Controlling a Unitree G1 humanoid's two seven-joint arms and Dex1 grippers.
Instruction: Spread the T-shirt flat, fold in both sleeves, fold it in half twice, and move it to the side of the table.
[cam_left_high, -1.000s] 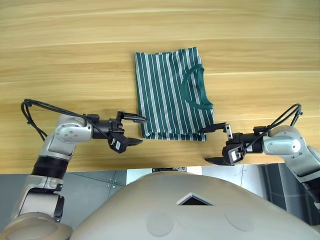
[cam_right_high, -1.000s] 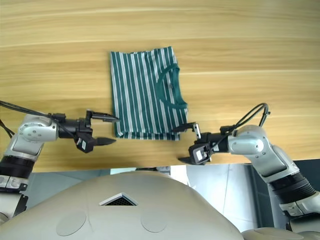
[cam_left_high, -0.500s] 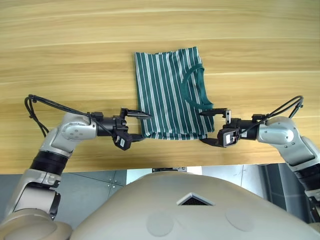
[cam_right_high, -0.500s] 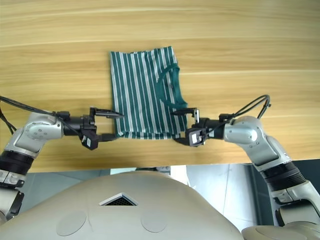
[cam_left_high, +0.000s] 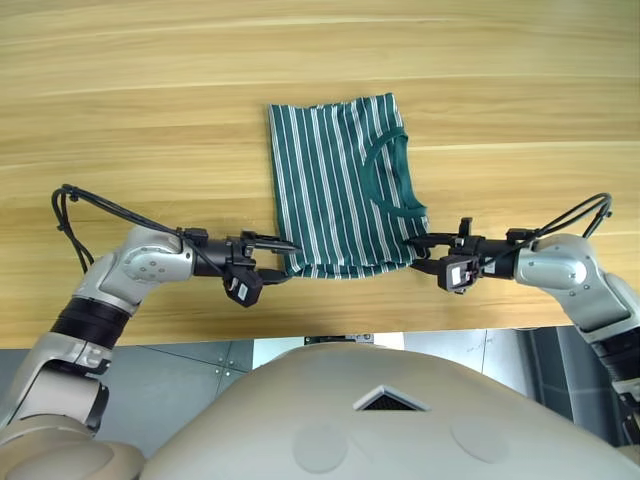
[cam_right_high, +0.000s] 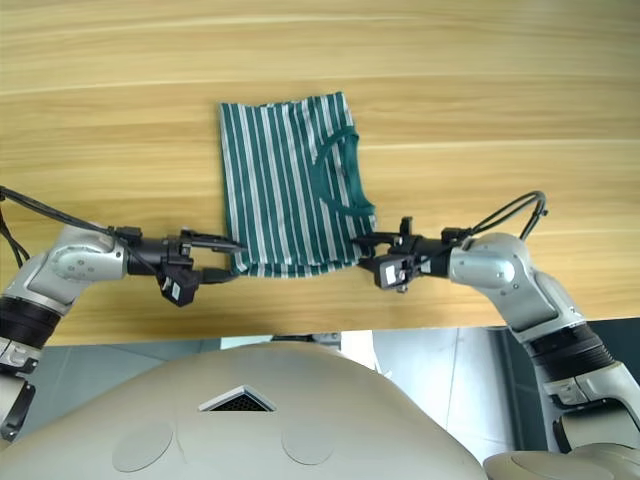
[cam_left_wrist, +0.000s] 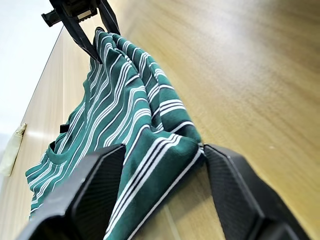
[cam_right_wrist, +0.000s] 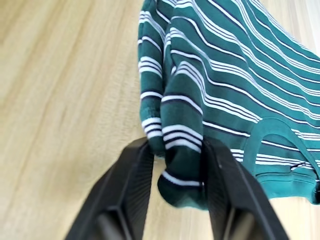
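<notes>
Worktop of pale, long-grained wood (cam_left_high: 150, 120), seen from above, carrying a dark green T-shirt with thin white stripes (cam_left_high: 335, 180) near its middle. The T-shirt is folded into a tall, narrow rectangle, its stripes running from the far edge toward the near edge.

At the left, the black two-fingered left hand (cam_left_high: 290, 260) is at the shirt's near left corner. In the left wrist view that corner is bunched between its ridged pads (cam_left_wrist: 95, 195), which are closed on the cloth.

A solid green ribbed neckline (cam_left_high: 395, 180) curves along the shirt's right side.

At the right, the black two-fingered right hand (cam_left_high: 413, 253) pinches the near right corner. The fabric there is gathered into folds and sits just above the worktop.
</notes>
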